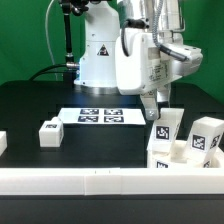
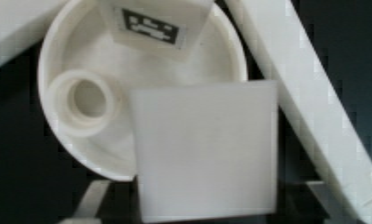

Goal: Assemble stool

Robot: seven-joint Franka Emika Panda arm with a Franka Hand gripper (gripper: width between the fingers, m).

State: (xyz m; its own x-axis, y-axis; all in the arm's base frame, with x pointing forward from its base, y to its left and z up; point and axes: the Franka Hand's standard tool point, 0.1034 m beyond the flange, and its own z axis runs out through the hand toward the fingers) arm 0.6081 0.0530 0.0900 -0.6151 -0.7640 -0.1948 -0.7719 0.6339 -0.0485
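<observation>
stool seat (image 2: 94,55): white round disc, seen at a slant in the wrist view, with a round socket (image 2: 85,100) in its face and a black-and-white tag (image 2: 151,25) on its edge; it sits at the exterior view's right, just beside the rail.
held leg (image 2: 201,150): blocky white piece in front of the seat in the wrist view, covering part of it; whether it touches the seat cannot be told.
gripper (image 2: 209,198): closed on the held leg, with a finger (image 2: 103,198) at each side of it.
arm (image 1: 135,50): white, reaching down over the parts at the exterior view's right.
other legs: one tagged leg (image 1: 205,136) upright at the far right of the exterior view; one loose leg (image 1: 50,131) well apart, on the exterior view's left of the marker board.
rail (image 1: 100,180): long and white, along the front of the table.
marker board (image 1: 100,117): flat, mid-table, before the robot's base.
table (image 1: 30,105): black.
</observation>
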